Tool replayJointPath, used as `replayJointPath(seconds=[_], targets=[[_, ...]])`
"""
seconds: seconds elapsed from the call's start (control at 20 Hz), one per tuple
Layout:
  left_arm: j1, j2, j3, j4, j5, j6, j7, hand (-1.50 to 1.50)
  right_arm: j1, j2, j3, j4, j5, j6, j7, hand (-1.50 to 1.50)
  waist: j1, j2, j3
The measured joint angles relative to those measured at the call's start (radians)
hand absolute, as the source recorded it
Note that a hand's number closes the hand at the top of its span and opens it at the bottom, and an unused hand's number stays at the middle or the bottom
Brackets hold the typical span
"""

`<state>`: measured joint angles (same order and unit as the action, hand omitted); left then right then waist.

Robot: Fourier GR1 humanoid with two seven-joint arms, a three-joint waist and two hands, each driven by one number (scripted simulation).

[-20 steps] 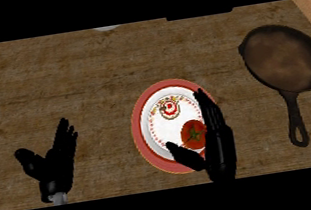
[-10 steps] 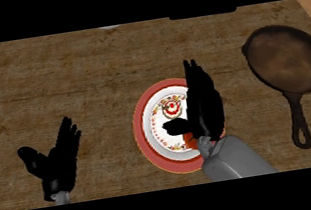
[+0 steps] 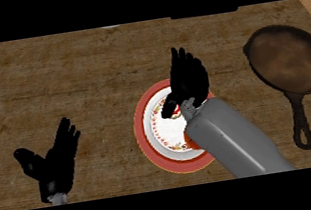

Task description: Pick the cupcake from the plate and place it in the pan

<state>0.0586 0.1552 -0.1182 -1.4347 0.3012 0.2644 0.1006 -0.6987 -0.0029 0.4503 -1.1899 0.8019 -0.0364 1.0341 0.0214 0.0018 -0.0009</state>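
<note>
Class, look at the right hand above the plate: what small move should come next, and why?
Probably draw the right hand back over the plate and begin curling it. Its fingers are straight and reach past the plate's far rim, the cupcake is unseen, perhaps under hand or forearm, and the pan shows no cupcake.

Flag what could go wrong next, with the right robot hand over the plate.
1. The cupcake is hidden beneath the right robot hand and forearm, so a closing grasp may miss it or tip it.
2. The forearm lies across the plate; swinging right toward the pan might drag the plate along.
</note>
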Motion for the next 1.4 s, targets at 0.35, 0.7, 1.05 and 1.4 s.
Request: replayJointPath(seconds=[0.35, 0.7, 1.05, 1.4], targets=[[-0.015, -0.009, 0.008, 0.013, -0.010, 0.009, 0.004, 0.00, -0.049, -0.001, -0.017, 0.114, -0.148, 0.135, 0.005, -1.50, -0.004, 0.000, 0.000], [0.001, -0.027, 0.012, 0.001, -0.023, 0.011, 0.004, 0.00, 0.005, -0.003, 0.004, 0.081, -0.193, 0.186, 0.004, -1.50, -0.014, -0.002, 0.001], [0.007, -0.053, 0.013, 0.006, -0.046, 0.006, -0.006, 0.00, 0.020, -0.002, 0.028, 0.088, -0.174, 0.140, -0.020, -1.50, -0.014, -0.003, 0.002], [-0.001, -0.046, 0.034, 0.001, -0.052, -0.012, 0.012, 0.00, 0.015, 0.000, 0.080, 0.191, -0.160, 0.045, -0.034, -1.50, -0.011, -0.001, 0.001]])
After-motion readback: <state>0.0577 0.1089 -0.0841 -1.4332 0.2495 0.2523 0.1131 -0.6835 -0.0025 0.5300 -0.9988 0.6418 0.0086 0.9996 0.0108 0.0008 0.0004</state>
